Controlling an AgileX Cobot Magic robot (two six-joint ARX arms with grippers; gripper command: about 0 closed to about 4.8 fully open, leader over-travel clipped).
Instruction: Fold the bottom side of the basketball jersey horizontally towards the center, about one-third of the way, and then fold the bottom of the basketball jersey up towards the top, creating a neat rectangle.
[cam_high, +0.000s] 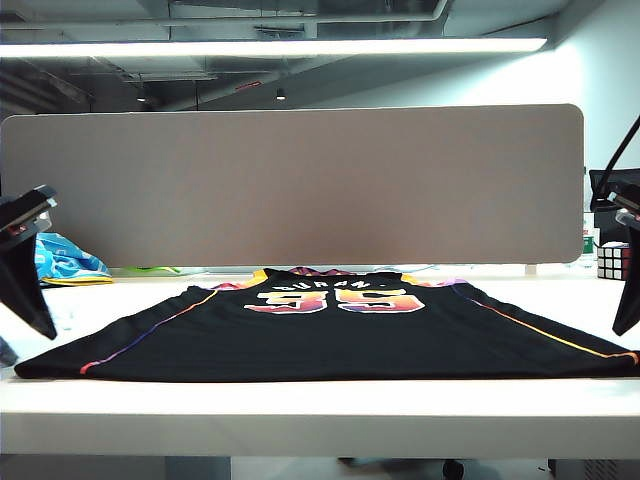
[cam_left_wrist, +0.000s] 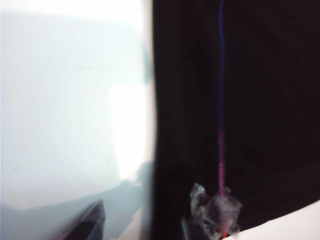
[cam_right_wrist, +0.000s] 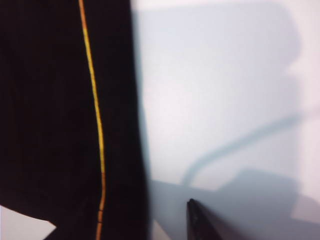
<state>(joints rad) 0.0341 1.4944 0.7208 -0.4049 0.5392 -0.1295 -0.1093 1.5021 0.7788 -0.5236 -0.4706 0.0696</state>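
The black basketball jersey (cam_high: 330, 330) lies flat on the white table (cam_high: 320, 410), its number 35 facing up and its bottom hem along the near edge. My left gripper (cam_high: 42, 322) hangs above the table just off the jersey's left corner. In the left wrist view it is open (cam_left_wrist: 150, 225), one dark finger (cam_left_wrist: 90, 225) over bare table and a tape-wrapped fingertip (cam_left_wrist: 215, 210) over the jersey (cam_left_wrist: 250, 100) by its purple-pink stripe. My right gripper (cam_high: 622, 322) hovers off the right corner, open (cam_right_wrist: 148, 225). One fingertip (cam_right_wrist: 195, 220) shows over the table beside the jersey (cam_right_wrist: 50, 100); the other is lost against the black cloth.
A grey partition (cam_high: 300, 185) stands behind the table. A light blue patterned cloth (cam_high: 65, 260) lies at the back left and a Rubik's cube (cam_high: 612, 260) at the back right. The table's front edge (cam_high: 320, 452) runs close below the hem.
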